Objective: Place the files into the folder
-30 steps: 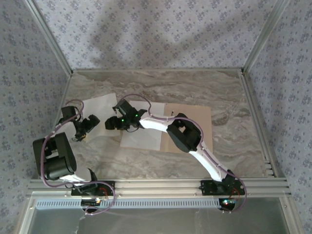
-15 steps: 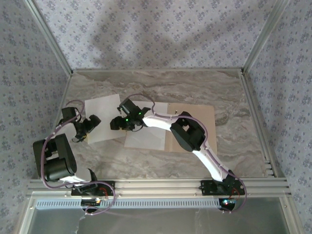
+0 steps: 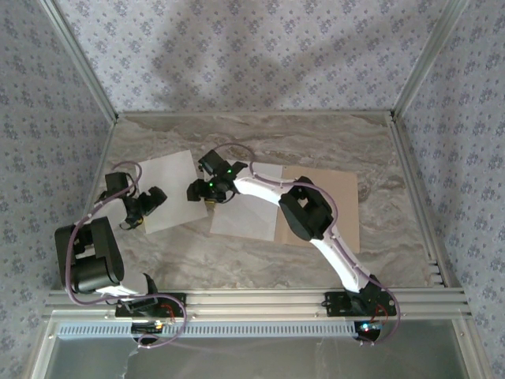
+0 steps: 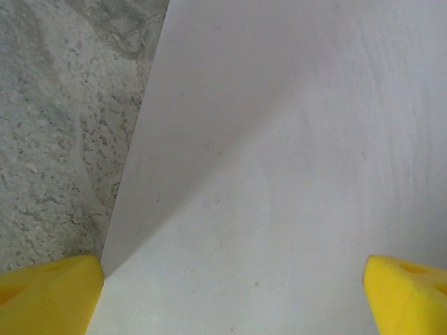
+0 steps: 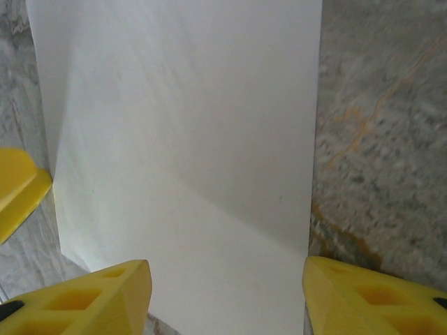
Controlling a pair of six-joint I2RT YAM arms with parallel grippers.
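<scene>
Two white files lie on the marble table. One sheet (image 3: 172,178) is at the left, and the other (image 3: 248,213) rests on the left half of the open tan folder (image 3: 331,205). My left gripper (image 3: 155,196) hangs open low over the left sheet (image 4: 279,139), near that sheet's left edge, its yellow fingertips (image 4: 49,293) wide apart and nothing between them. My right gripper (image 3: 195,190) is open over the same sheet (image 5: 181,105) at its right side. Its fingertips (image 5: 105,300) straddle the paper's edge without pinching it.
The marble tabletop (image 3: 260,134) stretches behind and to the right of the folder. Aluminium frame rails (image 3: 426,229) border the table on the right and the near side. My right arm's elbow (image 3: 304,213) hangs over the folder's spine area.
My right gripper has moved right and slightly back. The folder with its sheet has slid right, and the left sheet has shifted a little right. The left gripper has barely moved.
</scene>
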